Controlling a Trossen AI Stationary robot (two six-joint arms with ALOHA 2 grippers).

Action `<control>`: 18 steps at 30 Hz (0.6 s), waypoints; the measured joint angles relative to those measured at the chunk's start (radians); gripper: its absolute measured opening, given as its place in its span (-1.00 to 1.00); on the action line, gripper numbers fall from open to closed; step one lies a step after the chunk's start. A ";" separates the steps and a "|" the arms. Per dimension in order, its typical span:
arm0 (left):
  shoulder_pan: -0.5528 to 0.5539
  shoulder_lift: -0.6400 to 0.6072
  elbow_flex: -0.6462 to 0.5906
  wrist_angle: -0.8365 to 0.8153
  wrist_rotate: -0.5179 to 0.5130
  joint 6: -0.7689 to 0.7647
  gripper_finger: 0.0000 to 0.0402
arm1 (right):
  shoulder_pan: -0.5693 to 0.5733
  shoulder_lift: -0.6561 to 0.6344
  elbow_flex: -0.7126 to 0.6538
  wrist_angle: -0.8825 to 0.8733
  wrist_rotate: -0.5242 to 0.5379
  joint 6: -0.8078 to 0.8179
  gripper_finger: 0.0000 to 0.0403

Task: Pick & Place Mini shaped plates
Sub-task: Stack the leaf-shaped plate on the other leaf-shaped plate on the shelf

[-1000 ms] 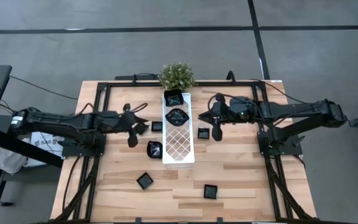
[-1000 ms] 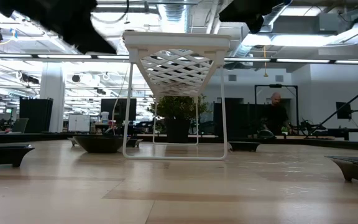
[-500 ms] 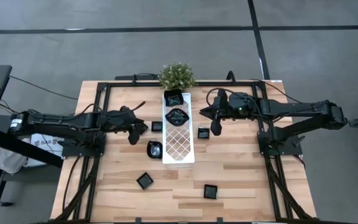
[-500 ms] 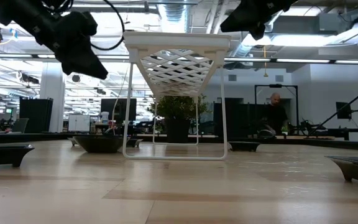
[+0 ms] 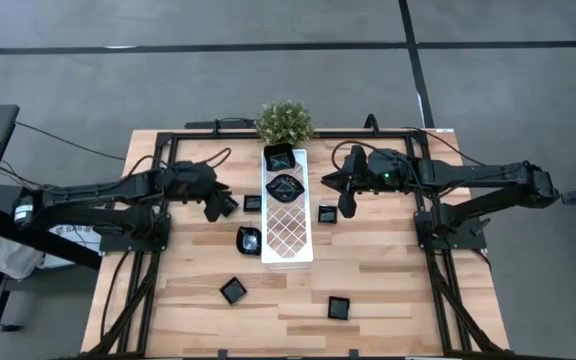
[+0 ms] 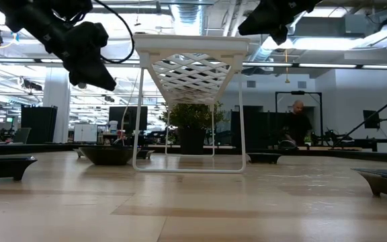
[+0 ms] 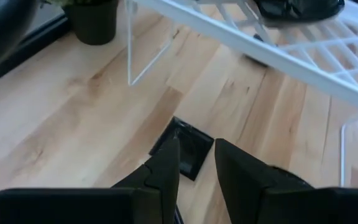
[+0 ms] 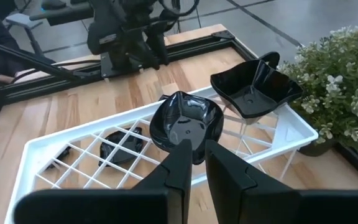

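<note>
Two dark arms are reaching over the wooden table (image 5: 388, 270) toward the long white lattice tray (image 5: 288, 230) that is standing on thin wire legs at its middle. No brand mark or lettering is showing clearly enough to read on the tray, the dishes or the arms; only some unreadable print is showing on a white bag (image 5: 63, 230) beyond the table's 9 o'clock edge. The left gripper (image 5: 220, 203) is hovering at 9 o'clock of the tray, just above a square mini plate (image 7: 184, 148) lying on the wood, its fingers (image 7: 166, 168) parted a little and holding nothing. The right gripper (image 5: 346, 205) is hanging at 3 o'clock of the tray, its fingers (image 8: 179, 165) drawn close together with only a narrow gap, empty. On the tray's 12 o'clock end are sitting a wavy-edged plate (image 8: 255, 87) and, just behind it toward 6 o'clock, a rounder ruffled plate (image 8: 185, 121). Another glossy plate (image 5: 248, 240) is lying against the tray's 9 o'clock rim, a small square one (image 5: 327, 213) just beside its 3 o'clock rim, and two more square plates (image 5: 233, 290) (image 5: 339, 307) are lying well apart near the table's 6 o'clock edge, with bare wood around them. A potted plant (image 5: 285, 122) is standing at the tray's 12 o'clock end.
</note>
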 joint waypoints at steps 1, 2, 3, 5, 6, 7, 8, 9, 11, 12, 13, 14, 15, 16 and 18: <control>0.009 0.000 0.004 -0.001 0.002 0.001 -0.48 | 0.004 0.001 0.000 0.000 0.001 0.000 -0.79; 0.017 0.000 0.009 -0.008 0.004 0.002 -0.48 | 0.007 0.006 0.000 0.002 0.001 0.000 -0.79; 0.025 0.003 0.014 -0.020 0.005 0.003 -0.48 | 0.009 0.012 0.000 0.004 0.000 0.000 -0.79; 0.043 0.017 0.018 -0.048 0.005 0.018 -0.48 | 0.009 0.024 0.000 -0.010 0.000 -0.002 -0.79; 0.049 0.026 0.018 -0.063 0.003 0.019 -0.48 | 0.008 0.034 0.000 -0.005 0.000 -0.006 -0.79; 0.054 0.037 0.018 -0.077 0.003 0.018 -0.48 | 0.008 0.044 0.001 -0.001 0.000 -0.015 -0.79; 0.056 0.048 0.018 -0.088 0.008 0.018 -0.48 | 0.007 0.055 0.001 -0.006 0.000 -0.023 -0.79; 0.056 0.062 0.018 -0.090 0.027 0.020 -0.48 | 0.007 0.068 0.000 -0.007 0.000 -0.030 -0.79; 0.055 0.083 0.018 -0.089 0.112 0.068 -0.48 | 0.007 0.094 0.000 -0.003 -0.001 -0.035 -0.79; 0.050 0.092 0.018 -0.088 0.153 0.102 -0.48 | 0.008 0.107 0.000 -0.006 -0.005 -0.037 -0.79; 0.046 0.098 0.018 -0.087 0.174 0.133 -0.48 | 0.008 0.119 0.000 -0.004 -0.008 -0.042 -0.79; 0.045 0.099 0.018 -0.089 0.181 0.167 -0.48 | 0.010 0.128 0.000 -0.006 -0.008 -0.049 -0.79; 0.045 0.096 0.018 -0.088 0.181 0.211 -0.49 | 0.016 0.138 0.000 -0.005 -0.008 -0.053 -0.79; 0.043 0.089 0.018 -0.087 0.179 0.265 -0.50 | 0.022 0.146 0.000 -0.002 -0.008 -0.054 -0.79; 0.042 0.074 0.018 -0.085 0.182 0.380 -0.53 | 0.038 0.152 0.000 -0.010 -0.006 -0.054 -0.79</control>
